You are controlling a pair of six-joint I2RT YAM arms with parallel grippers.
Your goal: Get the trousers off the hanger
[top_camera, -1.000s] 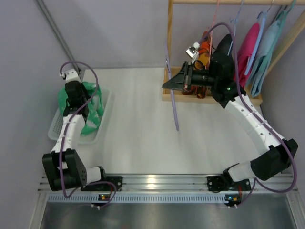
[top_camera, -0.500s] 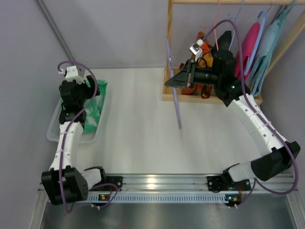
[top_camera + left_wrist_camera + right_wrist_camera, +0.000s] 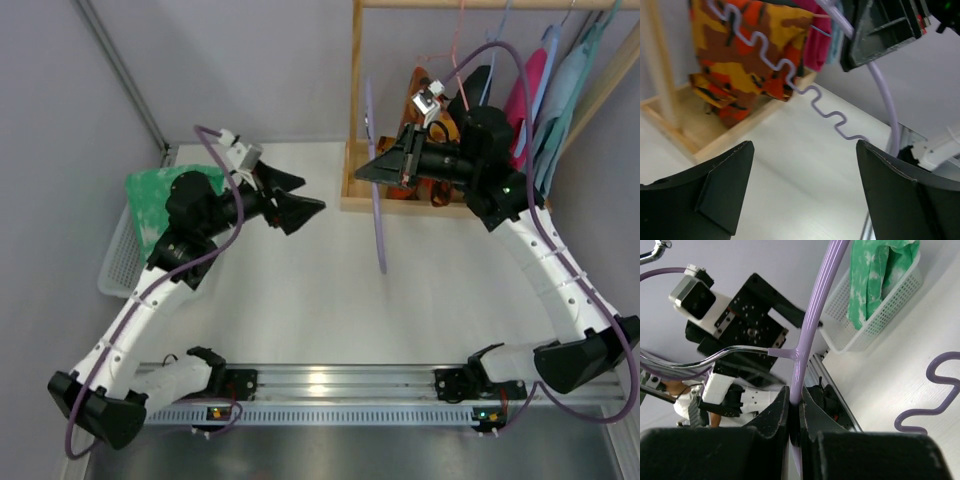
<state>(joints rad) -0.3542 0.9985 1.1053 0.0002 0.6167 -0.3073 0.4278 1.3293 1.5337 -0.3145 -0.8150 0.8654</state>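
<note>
**Lilac hanger bare in mid-air, green trousers in the basket**

The right fingers (image 3: pixel 390 165) are closed on the lilac hanger (image 3: pixel 377 225), which hangs upright above the white table (image 3: pixel 300 300) just in front of a wooden rack (image 3: pixel 356 90). The right wrist view shows the hanger's stem pinched tight between the two pads, and nothing is draped on its wavy lower bar. The green trousers (image 3: pixel 160 195) lie bunched in a white mesh basket (image 3: pixel 118 265) at the table's far left edge, well apart from the hanger. The left fingers (image 3: pixel 300 212) are spread wide and hold nothing; they hover over the table between basket and rack, pointing toward the hanger. From the left wrist, an orange camouflage garment (image 3: pixel 755 45) is seen hanging on the rack behind the hanger's bar, with pink and teal clothes beside it. Plain pale grey walls (image 3: pixel 250 70) close in the table at the back and sides, and an aluminium rail (image 3: pixel 320 380) carrying both arm bases runs along the near edge.
</note>
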